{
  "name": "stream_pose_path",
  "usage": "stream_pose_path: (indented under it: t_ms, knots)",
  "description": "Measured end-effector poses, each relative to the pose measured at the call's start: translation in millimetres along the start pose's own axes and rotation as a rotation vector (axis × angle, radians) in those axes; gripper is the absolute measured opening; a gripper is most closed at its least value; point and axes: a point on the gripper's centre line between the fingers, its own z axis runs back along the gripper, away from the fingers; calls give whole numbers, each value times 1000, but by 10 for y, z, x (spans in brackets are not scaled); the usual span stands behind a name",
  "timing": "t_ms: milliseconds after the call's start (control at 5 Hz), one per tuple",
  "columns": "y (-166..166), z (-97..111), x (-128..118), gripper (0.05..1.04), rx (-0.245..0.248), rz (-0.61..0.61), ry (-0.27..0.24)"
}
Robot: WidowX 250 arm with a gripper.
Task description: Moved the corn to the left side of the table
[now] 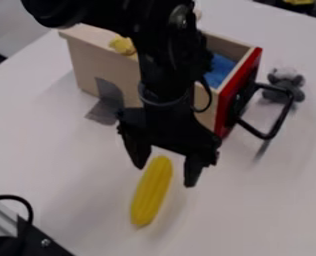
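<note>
- Nearest cam: blk/silver hardware (37, 240) w/ a looped cable, lwr L corner of view.
- Gripper (165, 176): wide, its 2 fingers (193, 169) well apart, tips down, nothing held. Height over table (74, 165): can't tell.
- Corn (151, 191): flat on table, mid-view, just camera-side of gripper. In view its far end sits b/w the 2 tips, nearer the view-L one; most of its length runs out past them toward cam. Contact w/ either tip: can't tell.
- Key relation: corn's long axis runs approx away-from/toward cam, near end swung a bit to view L. Line b/w the 2 tips cuts roughly across that axis, so twist looks abt right, I'd say.
- Next, my guess: shift toward cam along the axis to mid-corn, then drop & close on its 2 long sides. Closing here risks a weak end pinch, or a roll.
- Step, as judged: lining up for grasp; carry to L side to do.
- Beyond: wooden box (114, 62) behind gripper, w/ blue cloth (219, 70) inside, red front & blk handle (275, 122); grey soft toy (285, 84) just beside handle.
</note>
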Motion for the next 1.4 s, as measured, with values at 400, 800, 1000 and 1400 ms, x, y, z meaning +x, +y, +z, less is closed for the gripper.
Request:
stream_pose_path:
  t_ms: [400, 800, 1000, 1400]
  knots:
    - [291, -311, 33, 1001, 19, 23, 62]
    - [413, -561, -91, 957, 8, 3, 197]
    - [408, -575, -58, 720, -18, 2, 203]
    - [364, -481, 29, 621, -52, -23, 144]
